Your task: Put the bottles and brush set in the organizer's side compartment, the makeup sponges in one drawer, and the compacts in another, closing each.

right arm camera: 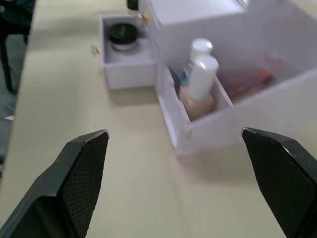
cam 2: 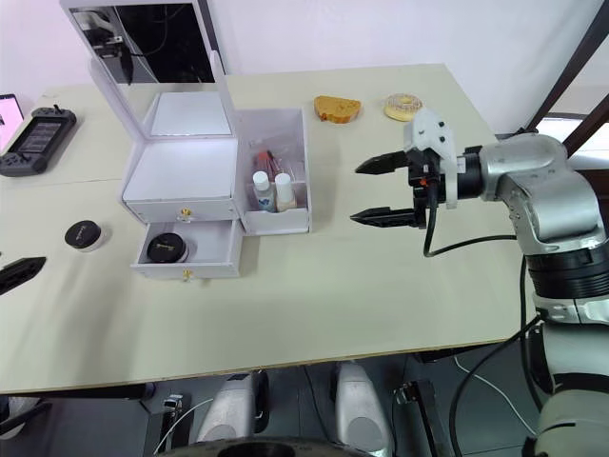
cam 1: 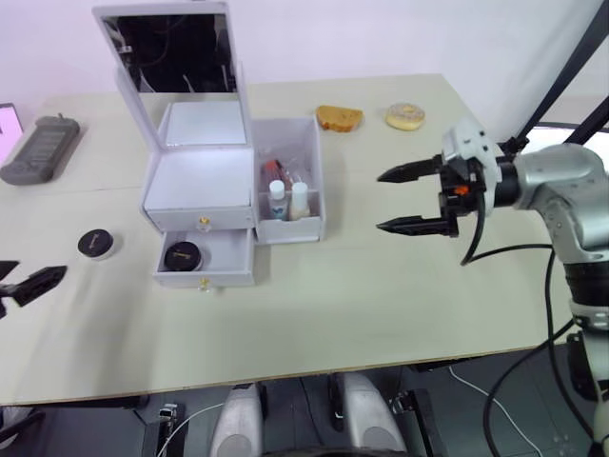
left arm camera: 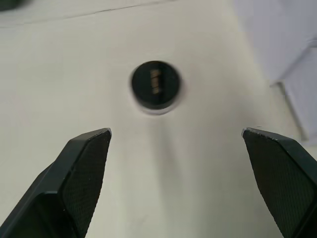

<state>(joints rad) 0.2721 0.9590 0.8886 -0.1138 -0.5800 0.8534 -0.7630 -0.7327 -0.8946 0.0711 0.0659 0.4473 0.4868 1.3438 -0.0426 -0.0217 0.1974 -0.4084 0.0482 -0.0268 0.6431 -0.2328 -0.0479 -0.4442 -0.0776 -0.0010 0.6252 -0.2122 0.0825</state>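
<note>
1. The white organizer (cam 1: 205, 205) stood on the bench (cam 1: 381, 286) with its mirrored lid (cam 1: 171, 52) raised upright.
2. Its side compartment (cam 1: 290, 190), on the side nearer the right arm, held two white-capped bottles (cam 1: 287, 200) standing side by side at the front, with reddish items behind them that were too small to identify.
3. The lower drawer (cam 1: 205, 259) was pulled out, and one black round compact (cam 1: 182, 255) lay inside it.
4. The upper drawer (cam 1: 200, 221) was closed.
5. A second black compact (cam 1: 96, 244) lay on the bench, just beside the organizer on the left-arm side and apart from it.
6. The left gripper (left arm camera: 176, 144) hovered above the bench with its jaws wide, the second compact lying beyond them, untouched.
7. The right gripper (cam 1: 409, 200) hung over the bench near the side compartment but apart from it, jaws wide and holding nothing.
8. Two makeup sponges lay at the far edge of the bench: an orange-brown one and a pale ring-shaped one (cam 1: 406, 116).
9. A grey handheld device (cam 1: 40, 149) lay at the far left of the bench, well apart from the organizer.
</note>
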